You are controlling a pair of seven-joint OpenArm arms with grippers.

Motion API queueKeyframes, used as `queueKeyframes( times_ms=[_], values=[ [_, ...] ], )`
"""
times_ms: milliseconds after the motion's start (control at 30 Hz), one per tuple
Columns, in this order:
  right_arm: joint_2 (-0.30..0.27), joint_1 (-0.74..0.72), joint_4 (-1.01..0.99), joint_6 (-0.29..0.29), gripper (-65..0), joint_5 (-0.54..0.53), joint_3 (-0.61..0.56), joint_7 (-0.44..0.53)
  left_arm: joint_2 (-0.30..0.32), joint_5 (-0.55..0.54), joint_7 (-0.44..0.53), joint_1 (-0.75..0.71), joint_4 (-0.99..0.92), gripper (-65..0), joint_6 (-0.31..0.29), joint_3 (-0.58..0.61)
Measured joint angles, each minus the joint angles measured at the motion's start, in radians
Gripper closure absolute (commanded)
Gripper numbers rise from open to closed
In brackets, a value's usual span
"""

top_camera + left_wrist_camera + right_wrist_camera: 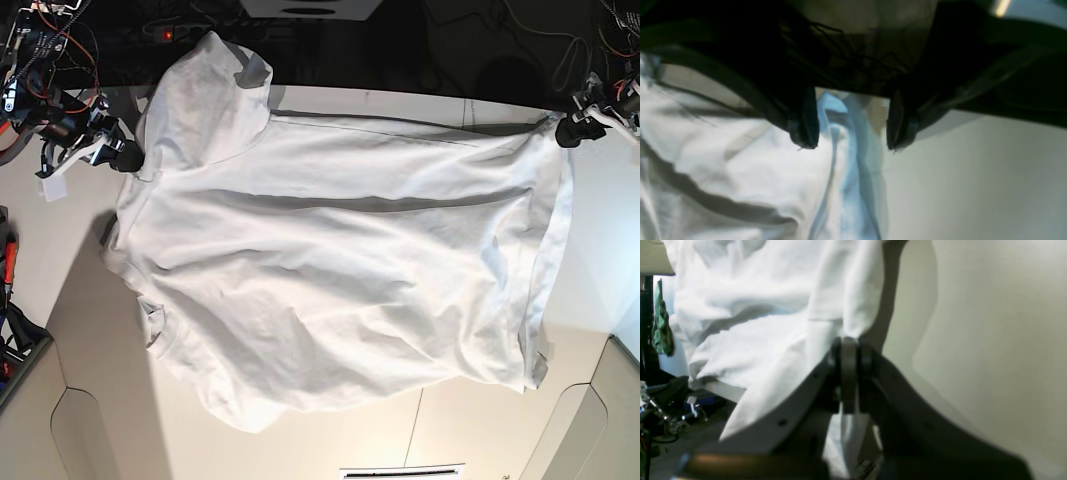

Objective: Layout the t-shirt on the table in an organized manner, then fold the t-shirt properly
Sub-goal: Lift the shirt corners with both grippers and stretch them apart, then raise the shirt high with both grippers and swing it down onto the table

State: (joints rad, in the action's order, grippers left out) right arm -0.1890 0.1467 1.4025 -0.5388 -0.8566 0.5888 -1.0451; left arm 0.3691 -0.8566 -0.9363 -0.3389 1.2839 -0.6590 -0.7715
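Note:
The white t-shirt (340, 270) lies wrinkled and spread across most of the off-white table (90, 330), with one sleeve hanging over the far edge. My right gripper (128, 155) is at the shirt's left edge. In the right wrist view it (848, 341) is shut on a fold of the t-shirt (756, 306). At the shirt's far right corner hangs my left gripper (568, 130). In the left wrist view it (850, 143) is open, and a bluish-lit fold of the t-shirt (740, 166) runs beneath the gap between its fingertips (805, 140).
Wires and electronics (40, 50) crowd the far left by the right arm. A green rag-like item (661, 323) hangs off the table. A thin seam line (415, 420) crosses the tabletop near the front. A white strip (400, 470) lies at the front edge.

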Motion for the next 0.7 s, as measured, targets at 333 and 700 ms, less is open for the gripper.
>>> queueKeyframes(
  times_ms=[333, 700],
  values=[
    [0.000, 0.000, 0.000, 0.000, 0.0, 0.000, 0.000, 0.000, -0.010, -0.089, -0.018, 0.001, -0.026, -36.1, -0.004, 0.000],
    [0.000, 0.000, 0.000, 0.000, 0.0, 0.000, 0.000, 0.000, -0.061, -0.112, -0.013, 0.005, -0.026, -28.9, -0.008, 0.011]
  ],
)
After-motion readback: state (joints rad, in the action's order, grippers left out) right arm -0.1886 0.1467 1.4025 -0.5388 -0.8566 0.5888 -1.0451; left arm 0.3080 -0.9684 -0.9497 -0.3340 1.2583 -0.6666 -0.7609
